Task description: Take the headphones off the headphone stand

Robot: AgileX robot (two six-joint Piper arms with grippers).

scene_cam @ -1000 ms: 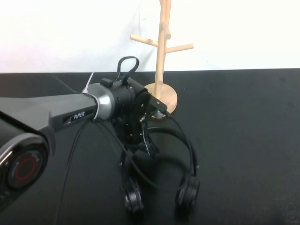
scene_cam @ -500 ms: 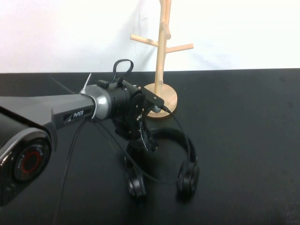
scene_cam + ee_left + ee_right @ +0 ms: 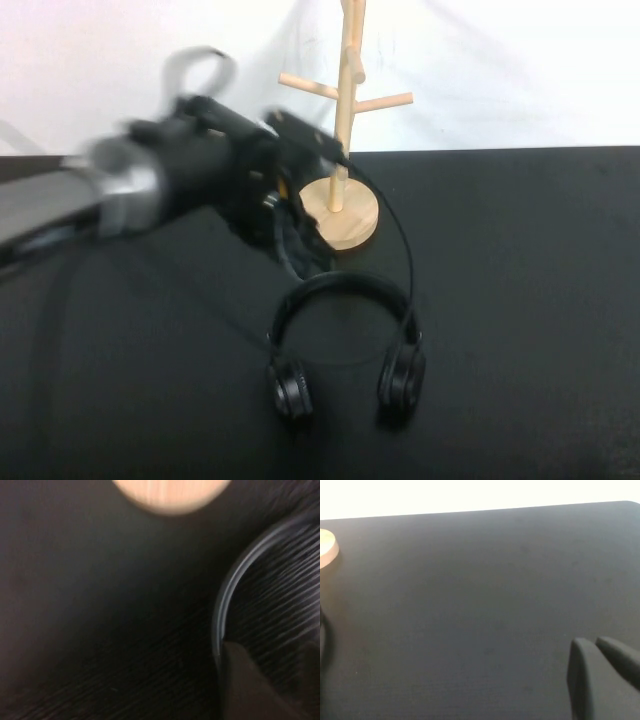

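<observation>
Black worktop spans the high view, with a pale wall behind it. The left arm reaches in from the left side, blurred, raised above the surface. The wooden stand sits upright at the back centre on its round disc base; its pegs are bare. The headphones lie on the worktop just in front of the stand's base, apart from it, headband arched toward the stand and both ear cups toward the camera side.

The left gripper hangs above the worktop between the stand's base and the headband, clear of the headphones. Its fingers are blurred but partly open.

The right gripper appears only in its own wrist view, well above bare worktop, well away from the headphones. Its two fingers lie clenched together, grasping nothing.
</observation>
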